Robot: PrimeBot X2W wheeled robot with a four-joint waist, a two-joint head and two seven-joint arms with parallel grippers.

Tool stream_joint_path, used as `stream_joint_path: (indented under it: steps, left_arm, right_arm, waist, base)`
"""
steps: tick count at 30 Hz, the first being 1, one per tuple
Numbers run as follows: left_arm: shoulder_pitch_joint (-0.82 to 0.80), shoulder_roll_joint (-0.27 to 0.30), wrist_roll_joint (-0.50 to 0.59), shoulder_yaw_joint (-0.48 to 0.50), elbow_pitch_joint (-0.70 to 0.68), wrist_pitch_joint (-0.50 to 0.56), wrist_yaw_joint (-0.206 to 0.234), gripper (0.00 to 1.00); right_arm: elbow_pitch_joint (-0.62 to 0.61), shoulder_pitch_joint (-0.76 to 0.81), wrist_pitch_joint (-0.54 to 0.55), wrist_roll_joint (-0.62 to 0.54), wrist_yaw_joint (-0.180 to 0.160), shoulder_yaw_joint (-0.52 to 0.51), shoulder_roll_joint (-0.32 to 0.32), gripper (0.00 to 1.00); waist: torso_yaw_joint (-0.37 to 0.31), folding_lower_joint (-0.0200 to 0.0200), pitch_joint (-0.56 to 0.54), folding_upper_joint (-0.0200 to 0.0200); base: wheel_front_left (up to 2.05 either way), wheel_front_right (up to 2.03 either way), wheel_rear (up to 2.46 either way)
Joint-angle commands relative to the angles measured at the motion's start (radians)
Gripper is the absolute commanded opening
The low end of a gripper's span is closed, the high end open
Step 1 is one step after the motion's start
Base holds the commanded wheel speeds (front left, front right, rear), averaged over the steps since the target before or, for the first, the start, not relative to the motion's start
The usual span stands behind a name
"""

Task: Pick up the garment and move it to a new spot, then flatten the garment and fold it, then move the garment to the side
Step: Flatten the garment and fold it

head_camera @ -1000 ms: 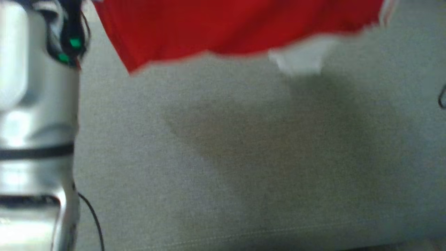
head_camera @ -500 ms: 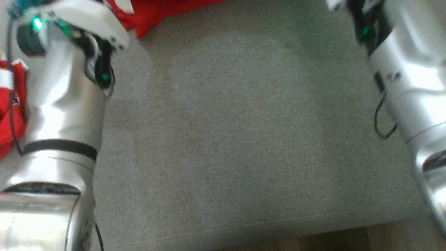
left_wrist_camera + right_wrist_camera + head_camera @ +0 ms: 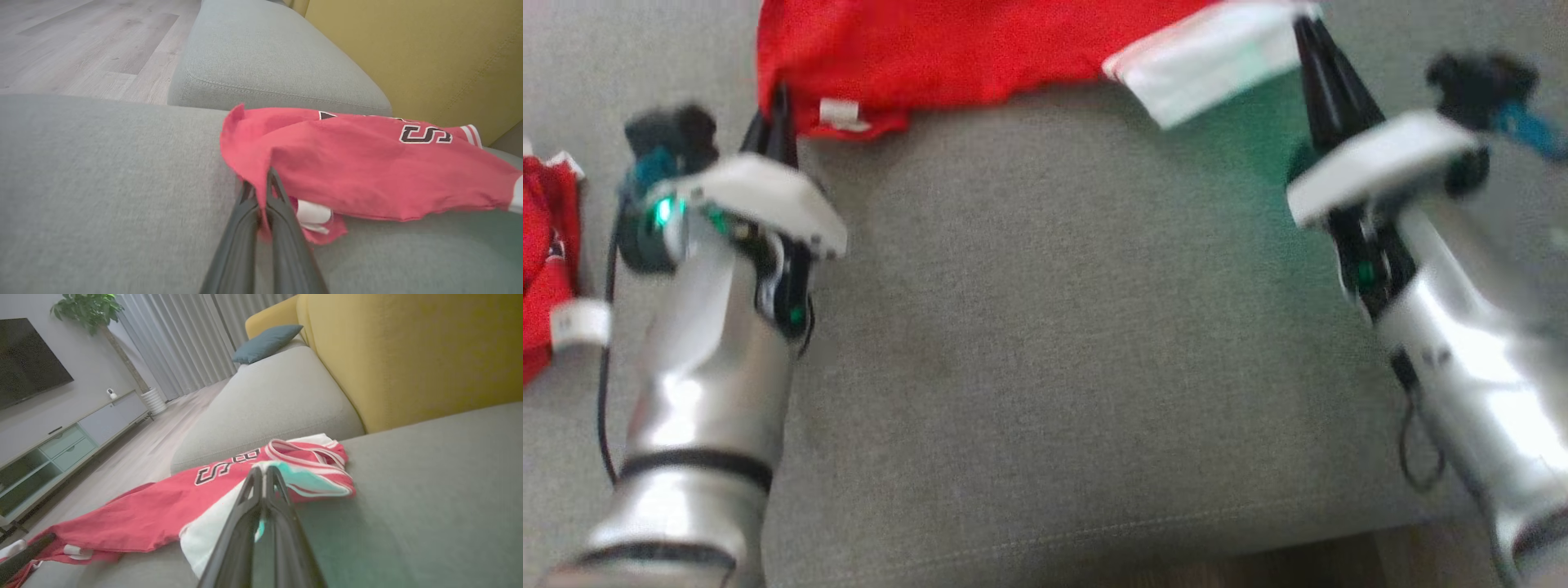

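Lowered from where it hung a second ago, one red garment (image 3: 947, 49) lies along the far side of the cushion (image 3: 1045, 343). Two grippers hold it: the left gripper (image 3: 261, 181) pinches its red hem, the right gripper (image 3: 264, 469) its white part, both clamped tight. One black "S" (image 3: 425, 134) reads clearly; other letters show only in part. Another red piece (image 3: 547, 245) lies far left.

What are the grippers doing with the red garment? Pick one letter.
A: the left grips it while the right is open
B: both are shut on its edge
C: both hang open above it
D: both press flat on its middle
B: the left gripper pinches the red garment at its hem, and the right gripper pinches its white part.
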Motion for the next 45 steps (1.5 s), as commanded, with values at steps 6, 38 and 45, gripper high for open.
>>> stream_joint_path:
  steps: [6, 38, 45]
  left_arm:
    - [0.242, 0.049, 0.031, 0.04, -0.19, -0.005, -0.015, 0.0]
    - [0.939, 0.147, -0.055, 0.034, -1.089, 0.688, 0.113, 0.0]
    - [0.782, 0.203, -0.135, 0.048, -1.046, 0.908, 0.082, 0.0]
  right_arm:
    - [-0.184, 0.325, -0.013, -0.004, 0.003, -0.05, -0.066, 0.0]
    - [-0.999, 1.055, 0.812, -0.378, 0.003, -0.677, 0.126, 0.0]
    - [-0.892, 0.841, 0.923, -0.375, 0.003, -0.654, 0.072, 0.0]
  waist:
    - [-0.011, -0.0001, -0.103, 0.0]
    - [0.0, -0.0001, -0.224, 0.0]
    - [0.001, -0.0001, -0.147, 0.0]
  base:
    - [0.0, 0.0, 0.0]
    - [0.0, 0.0, 0.0]
    - [0.0, 0.0, 0.0]
